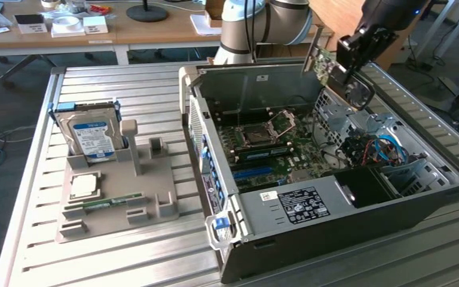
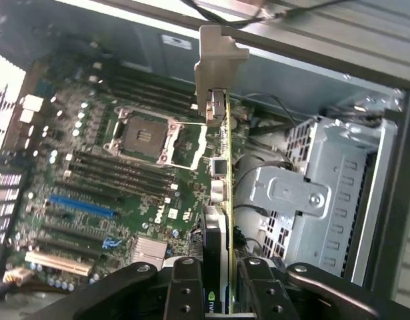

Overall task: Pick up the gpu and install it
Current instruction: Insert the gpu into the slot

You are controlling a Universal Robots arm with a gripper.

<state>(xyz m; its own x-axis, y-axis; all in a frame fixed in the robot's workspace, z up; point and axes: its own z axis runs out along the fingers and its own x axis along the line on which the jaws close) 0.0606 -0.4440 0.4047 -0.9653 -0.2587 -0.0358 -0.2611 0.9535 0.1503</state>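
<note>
At nine o'clock in the exterior view, on the ribbed silver metal bench point(image 1: 94, 81), a grey moulded plastic parts holder point(image 1: 158, 179) carrying a hard drive with a blue-and-white label point(image 1: 90, 134), stood on edge, and a narrow green memory stick point(image 1: 114, 202), stood on its long edge. At centre, a black open tower computer case point(image 1: 333, 245) laid on its side, green motherboard point(image 1: 293, 149) facing up, long blue expansion slot point(image 1: 253, 173) at six o'clock of the empty silver processor socket point(image 1: 257, 134). At one o'clock, above the case's far wall and well apart from the board, the thin flat green-and-black gpu card point(image 1: 320, 60), gripped on both faces by narrow jaws, silver metal end bracket point(image 2: 215, 63) pointing away from the wrist. Judged step: carrying the card in over the case. Best done by keeping the card upright and square, lining its lower edge up along the blue slot, steering clear of the silver perforated drive cage point(image 2: 311, 200) and the loose cables just beside it, and avoiding any tilt, for fear of jamming a skewed edge. Writing: drive label too small to read; white "DELL" lettering point(image 2: 166, 215) on the motherboard; black sticker point(image 1: 300, 205) on the power supply box, white print illegible; near the jaws, part of a green-and-white badge point(image 2: 211, 308) on the card, possibly Nvidia's.
</note>
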